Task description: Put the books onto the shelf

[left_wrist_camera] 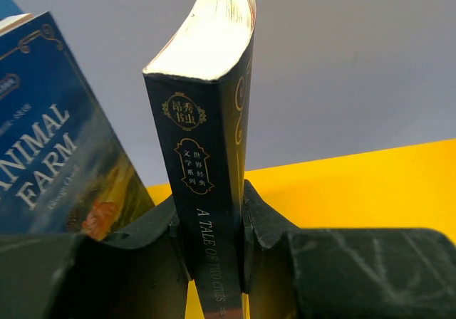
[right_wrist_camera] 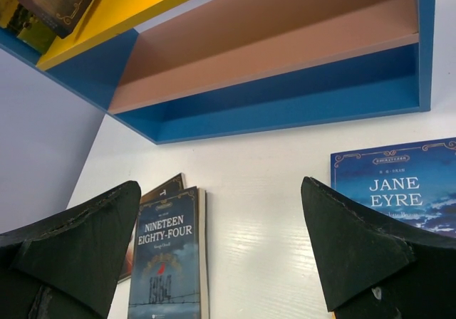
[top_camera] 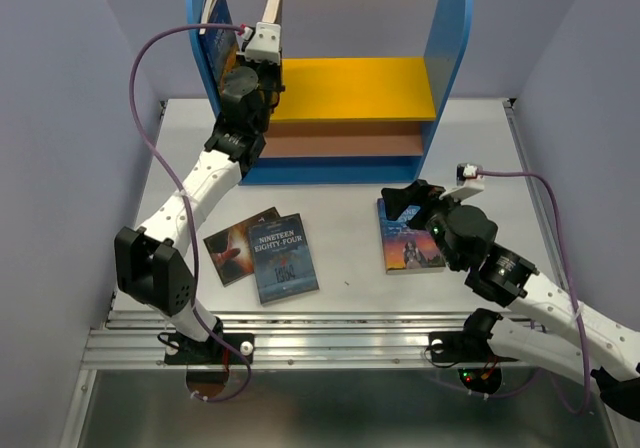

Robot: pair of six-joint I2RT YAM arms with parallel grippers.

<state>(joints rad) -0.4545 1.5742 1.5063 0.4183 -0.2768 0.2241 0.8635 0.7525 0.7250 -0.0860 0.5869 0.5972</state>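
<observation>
White table [top_camera: 350, 258]: carries the shelf at its far edge and three books lying flat.
Shelf [top_camera: 452, 48]: blue round-topped side panels, yellow upper board, pinkish lower board.
Left gripper [left_wrist_camera: 214, 219]: clamped on the spine of A Tale of Two Cities [left_wrist_camera: 214, 141], which stands upright at the yellow board's left end.
Right gripper [right_wrist_camera: 221, 205]: fingers wide apart, holding nothing, high over the table by the top edge of Jane Eyre [right_wrist_camera: 399, 184].
Animal Farm [left_wrist_camera: 50, 162]: on the yellow board, leaning against the left panel.
Nineteen Eighty-Four [top_camera: 283, 258]: flat, overlapping a dark brown book [top_camera: 230, 243].
</observation>
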